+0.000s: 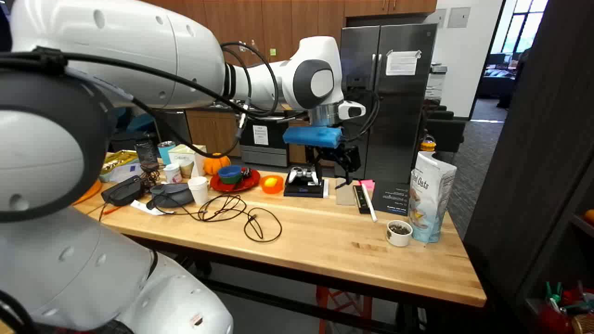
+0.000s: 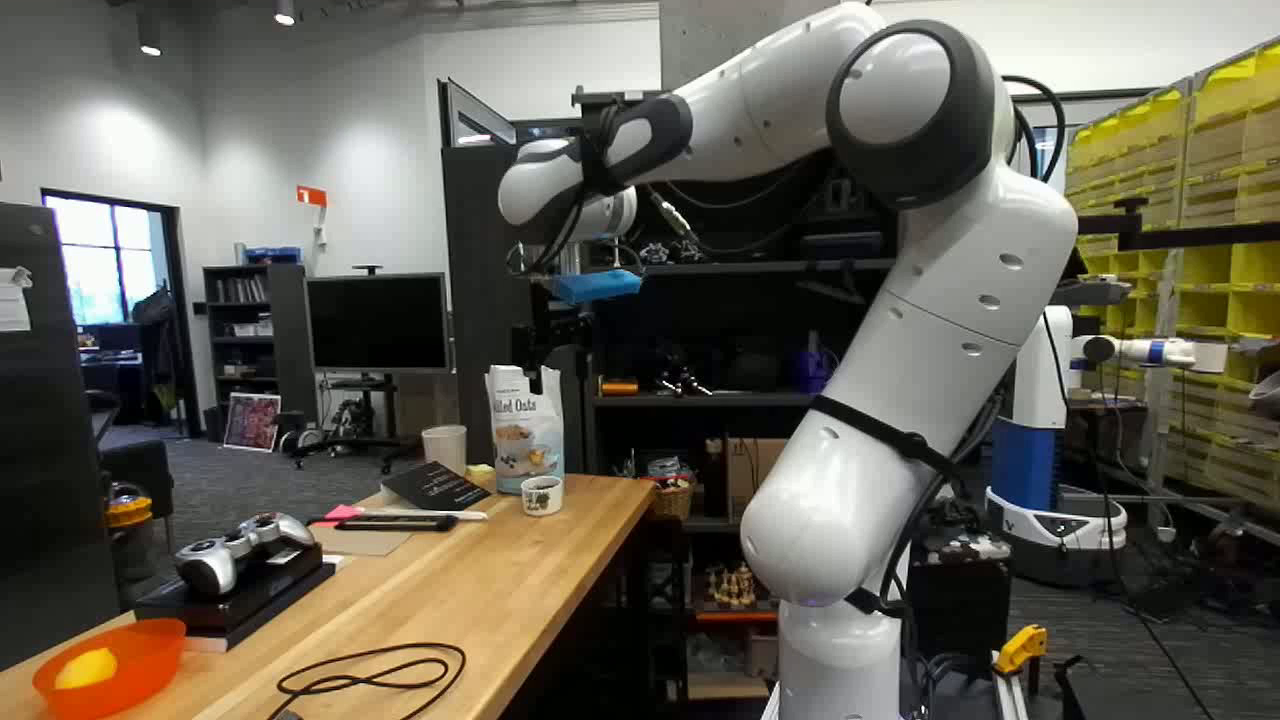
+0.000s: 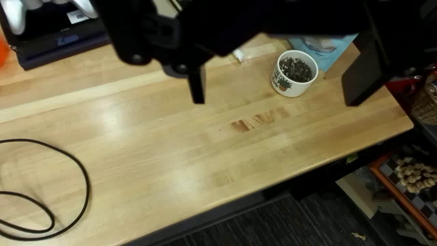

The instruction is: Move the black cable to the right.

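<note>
The black cable (image 1: pixel 280 227) lies on the wooden table (image 1: pixel 320 241) in loose loops and curves, running left toward a grey pouch. Part of it also shows at the bottom of an exterior view (image 2: pixel 463 662) and at the left of the wrist view (image 3: pixel 88 184). My gripper (image 1: pixel 332 181) is above the table, to the right of the cable and apart from it. In the wrist view the gripper (image 3: pixel 275 103) is open, its two fingers wide apart with nothing between them.
A small white pot of soil (image 1: pixel 399 233) and an oats bag (image 1: pixel 431 199) stand at the right end. A controller on a black box (image 1: pixel 304 188), an orange bowl (image 1: pixel 271 184), a red plate (image 1: pixel 248 182) and white cups (image 1: pixel 199 192) stand behind the cable.
</note>
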You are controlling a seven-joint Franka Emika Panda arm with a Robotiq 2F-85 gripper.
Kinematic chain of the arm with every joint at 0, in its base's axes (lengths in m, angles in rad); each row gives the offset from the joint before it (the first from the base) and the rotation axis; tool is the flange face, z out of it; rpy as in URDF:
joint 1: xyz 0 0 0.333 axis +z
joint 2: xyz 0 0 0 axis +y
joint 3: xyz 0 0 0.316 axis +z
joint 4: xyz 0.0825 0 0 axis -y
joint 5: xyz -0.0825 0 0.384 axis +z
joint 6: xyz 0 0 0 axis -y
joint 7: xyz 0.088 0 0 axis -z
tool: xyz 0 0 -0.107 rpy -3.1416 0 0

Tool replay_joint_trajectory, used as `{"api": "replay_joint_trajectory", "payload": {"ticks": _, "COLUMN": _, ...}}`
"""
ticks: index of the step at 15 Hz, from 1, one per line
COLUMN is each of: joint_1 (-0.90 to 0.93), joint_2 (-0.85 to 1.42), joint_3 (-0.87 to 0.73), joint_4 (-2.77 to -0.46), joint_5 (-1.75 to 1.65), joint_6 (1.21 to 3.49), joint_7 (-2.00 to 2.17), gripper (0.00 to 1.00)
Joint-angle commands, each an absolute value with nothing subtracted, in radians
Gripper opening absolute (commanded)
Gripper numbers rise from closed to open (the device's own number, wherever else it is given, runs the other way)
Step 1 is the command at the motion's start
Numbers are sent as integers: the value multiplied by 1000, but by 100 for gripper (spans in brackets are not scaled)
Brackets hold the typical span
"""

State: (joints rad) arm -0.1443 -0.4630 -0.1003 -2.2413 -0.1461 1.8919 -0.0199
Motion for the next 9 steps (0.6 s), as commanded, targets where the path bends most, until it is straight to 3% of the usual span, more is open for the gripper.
{"api": "replay_joint_trajectory", "payload": {"ticks": 1, "joint_1": -139, "joint_2": -463, "joint_3": -105, "joint_4": -2239, "joint_5": -148, "joint_6": 1890, "joint_7": -18, "gripper": 100}}
{"api": "replay_joint_trajectory", "payload": {"ticks": 9, "joint_1": -139, "joint_2": -444, "joint_3": -113, "joint_4": -2222, "joint_5": -149, "joint_6": 1892, "joint_7": -37, "gripper": 100}}
